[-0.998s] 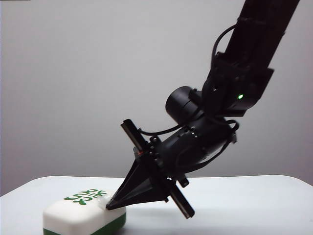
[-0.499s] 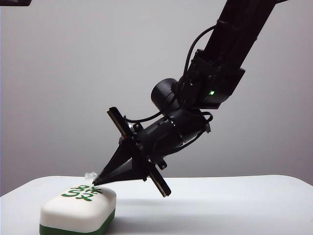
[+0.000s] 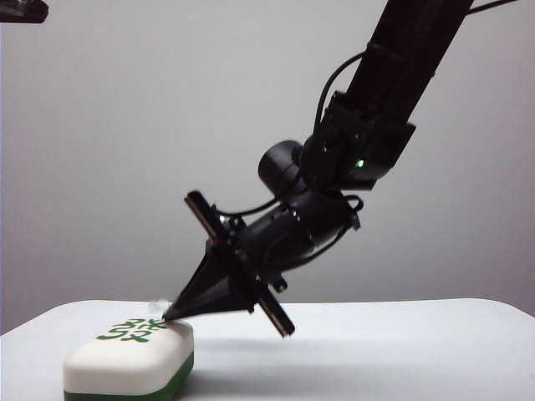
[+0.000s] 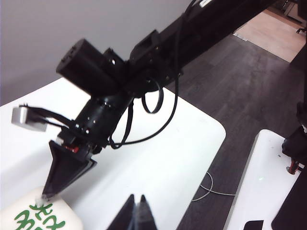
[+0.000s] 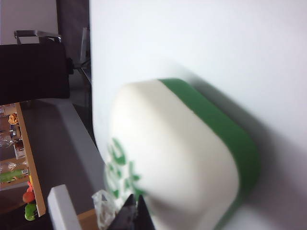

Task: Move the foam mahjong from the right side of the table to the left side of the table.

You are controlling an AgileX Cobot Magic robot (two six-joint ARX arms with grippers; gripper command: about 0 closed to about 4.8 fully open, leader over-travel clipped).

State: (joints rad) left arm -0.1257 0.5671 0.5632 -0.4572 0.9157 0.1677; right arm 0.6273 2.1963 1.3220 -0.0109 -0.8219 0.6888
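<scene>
Lying flat on the bench's (image 3: 401, 351) left end is one foam mahjong (image 3: 129, 363), green base down. Two tools show: the right tool (image 3: 167, 315), fingers together and empty, just above its top; the left tool (image 4: 136, 203), closed, empty, higher up.

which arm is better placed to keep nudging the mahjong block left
The right. Its shut pincer sits at the top edge of the foam mahjong, which lies on the table. The left pincer, also shut, hovers above, off the block.
</scene>
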